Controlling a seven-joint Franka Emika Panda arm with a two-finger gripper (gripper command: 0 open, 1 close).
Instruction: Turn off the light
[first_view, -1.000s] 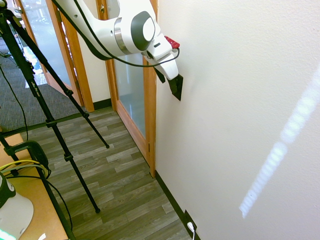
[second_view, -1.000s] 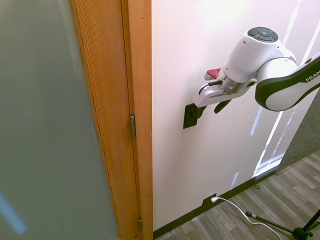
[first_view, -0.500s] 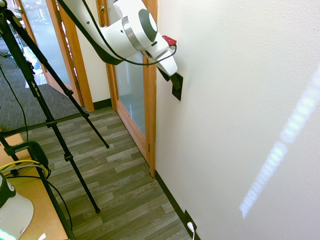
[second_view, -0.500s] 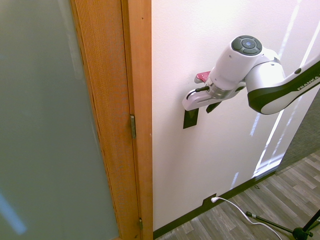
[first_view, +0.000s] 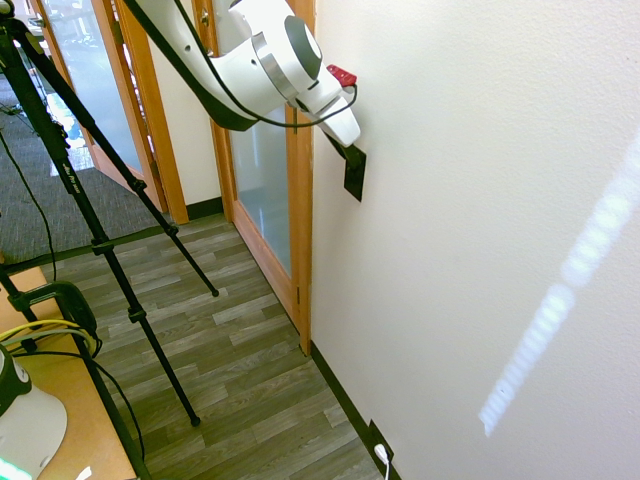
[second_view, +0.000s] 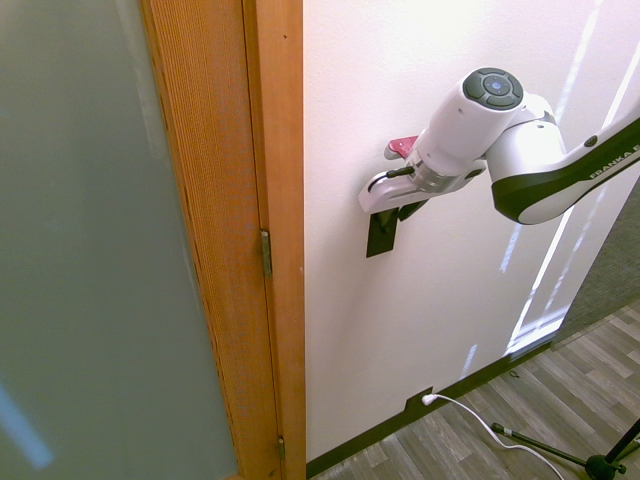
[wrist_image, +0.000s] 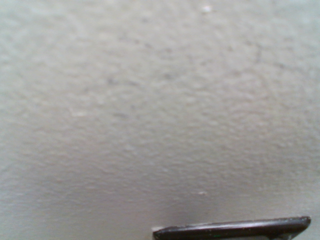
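Switch plate (second_view: 381, 236), rigid and fixed flat to the wall (first_view: 480, 200), needs a push, not a grasp; pincer (first_view: 349, 153) opening cannot be told.

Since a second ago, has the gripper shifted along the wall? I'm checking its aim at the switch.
Yes. The gripper has moved toward the door frame, now covering the top of the switch.

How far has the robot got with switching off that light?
Done: the arm has reached the wall, its gripper over the top of the black switch plate. In hand: lining up on the switch. Left: the flip itself; contact is hidden and no lamp shows.
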